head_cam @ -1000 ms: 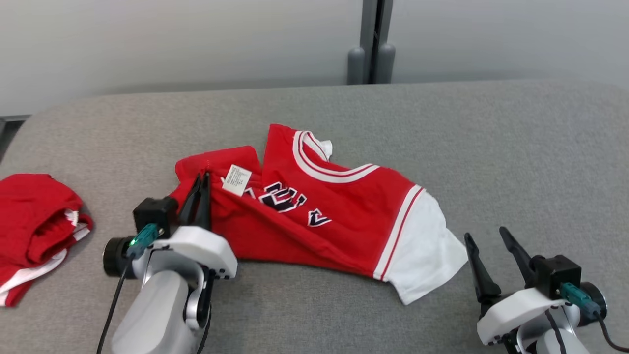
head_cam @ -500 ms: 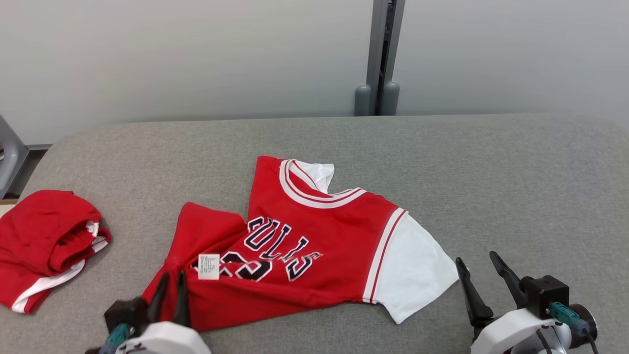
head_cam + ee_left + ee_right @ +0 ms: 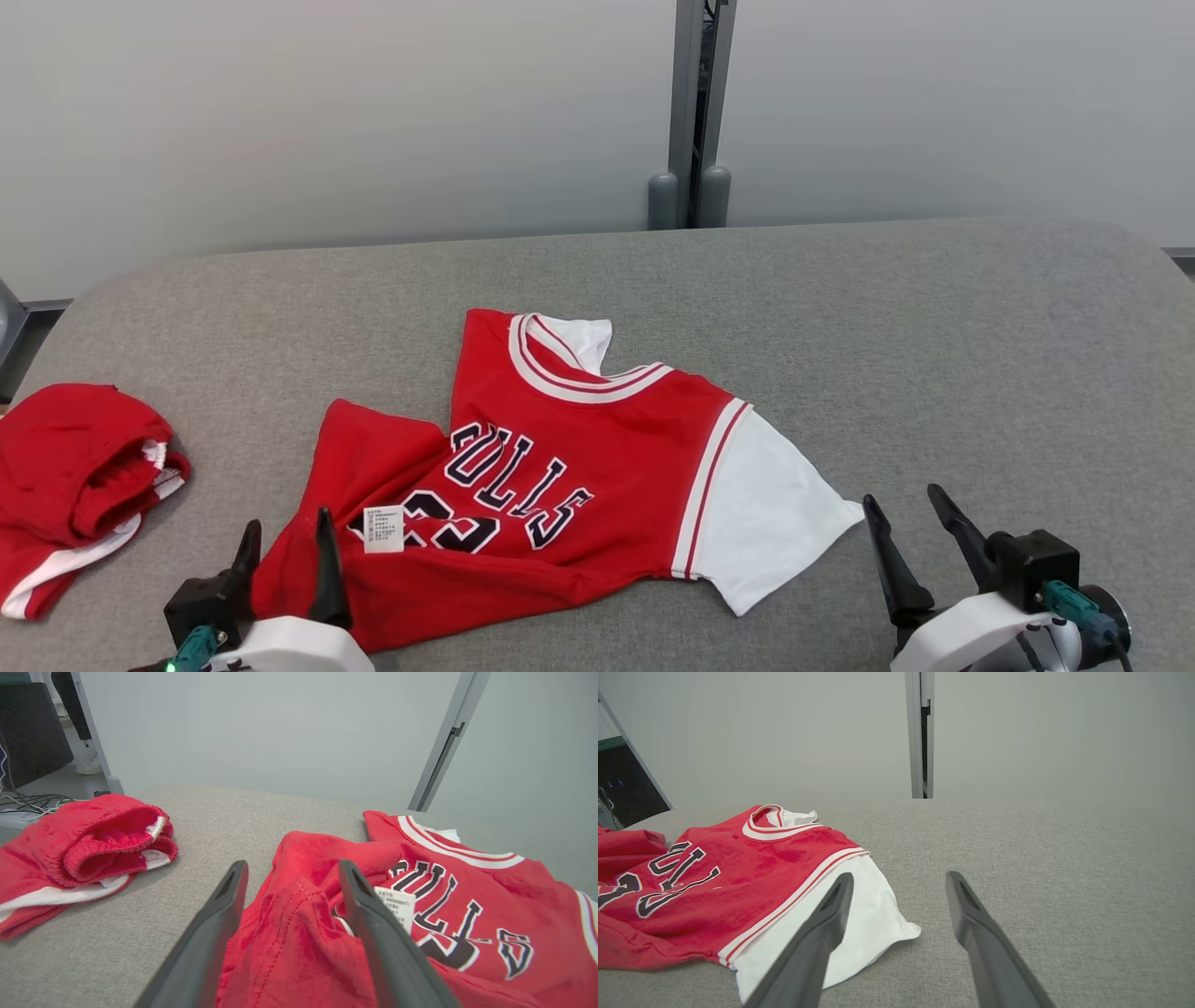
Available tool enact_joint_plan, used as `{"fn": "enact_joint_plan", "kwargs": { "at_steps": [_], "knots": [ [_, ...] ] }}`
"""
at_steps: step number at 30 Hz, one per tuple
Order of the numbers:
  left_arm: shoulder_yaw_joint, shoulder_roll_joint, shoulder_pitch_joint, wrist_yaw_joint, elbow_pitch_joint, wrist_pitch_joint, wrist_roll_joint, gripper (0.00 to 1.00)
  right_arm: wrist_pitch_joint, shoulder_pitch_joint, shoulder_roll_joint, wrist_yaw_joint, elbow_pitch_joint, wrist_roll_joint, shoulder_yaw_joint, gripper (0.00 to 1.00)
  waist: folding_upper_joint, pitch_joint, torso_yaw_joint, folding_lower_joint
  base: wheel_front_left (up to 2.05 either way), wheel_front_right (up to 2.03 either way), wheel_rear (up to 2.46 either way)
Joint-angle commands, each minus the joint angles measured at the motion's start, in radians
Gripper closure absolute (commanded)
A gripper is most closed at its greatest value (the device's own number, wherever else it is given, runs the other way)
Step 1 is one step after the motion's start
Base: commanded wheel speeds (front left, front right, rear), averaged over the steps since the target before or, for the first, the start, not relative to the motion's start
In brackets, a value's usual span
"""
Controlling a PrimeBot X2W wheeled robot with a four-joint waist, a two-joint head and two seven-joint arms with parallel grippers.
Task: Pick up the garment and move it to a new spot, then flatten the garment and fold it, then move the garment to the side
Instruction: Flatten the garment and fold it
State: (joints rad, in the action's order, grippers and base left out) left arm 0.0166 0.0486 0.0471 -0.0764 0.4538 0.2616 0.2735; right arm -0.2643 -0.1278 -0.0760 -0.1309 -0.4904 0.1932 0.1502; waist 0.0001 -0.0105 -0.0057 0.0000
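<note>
The garment (image 3: 560, 467) is a red jersey with dark lettering, a white-trimmed collar and a white sleeve. It lies crumpled but mostly spread on the grey table (image 3: 934, 327). My left gripper (image 3: 288, 519) stands open at the jersey's near left corner. In the left wrist view a raised fold of the garment (image 3: 444, 896) lies loose between the spread fingers of the left gripper (image 3: 293, 863). My right gripper (image 3: 901, 495) is open beside the white sleeve, holding nothing. The right wrist view has the right gripper (image 3: 900, 874) just right of the sleeve of the garment (image 3: 752, 868).
A second red piece of clothing with white trim (image 3: 75, 476) lies bunched at the table's left edge, also seen as the red bundle (image 3: 93, 835). A grey post (image 3: 691, 112) stands against the pale wall behind the table. Bare grey surface stretches to the right.
My left gripper pulled the jersey's corner toward the near edge, then opened and let it go. The lettering now shows more fully. The head camera shifted. The right gripper stayed open.
</note>
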Motion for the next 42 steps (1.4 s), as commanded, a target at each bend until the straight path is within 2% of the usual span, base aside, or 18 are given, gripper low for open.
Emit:
{"fn": "enact_joint_plan", "kwargs": {
  "at_steps": [1,21,35,36,38,42],
  "knots": [
    [-0.006,0.004,0.018,-0.007,-0.008,0.005,-0.027,0.00,0.000,-0.001,-0.002,0.000,0.001,0.006,0.002,0.00,-0.0001,-0.001,-0.005,0.0000,0.00,0.00,0.00],
    [0.001,0.004,0.023,0.010,0.013,0.005,-0.043,0.00,0.000,-0.003,0.019,0.000,0.001,-0.018,-0.025,0.00,-0.0001,0.008,-0.015,0.0000,0.00,0.00,0.00],
    [0.029,0.004,0.115,0.023,0.178,0.004,0.009,0.00,0.000,0.000,0.022,0.000,-0.010,-0.018,-0.028,0.00,-0.0001,0.019,-0.016,0.0000,0.00,0.00,0.00],
    [0.031,0.004,0.119,0.022,0.181,0.004,0.011,0.12,0.000,0.001,0.022,0.000,-0.009,-0.018,-0.029,0.00,-0.0001,0.019,-0.015,0.0000,0.00,0.00,0.00],
    [0.033,0.004,0.123,0.021,0.186,0.004,0.012,0.55,0.000,0.002,0.022,0.000,-0.010,-0.019,-0.031,0.00,-0.0001,0.021,-0.013,0.0000,0.00,0.00,0.00],
    [0.032,0.004,0.132,0.016,0.187,0.004,0.014,0.85,0.000,0.001,0.022,0.000,-0.009,-0.021,-0.032,0.00,-0.0001,0.024,-0.009,0.0000,0.00,0.00,0.00]
  ]
}}
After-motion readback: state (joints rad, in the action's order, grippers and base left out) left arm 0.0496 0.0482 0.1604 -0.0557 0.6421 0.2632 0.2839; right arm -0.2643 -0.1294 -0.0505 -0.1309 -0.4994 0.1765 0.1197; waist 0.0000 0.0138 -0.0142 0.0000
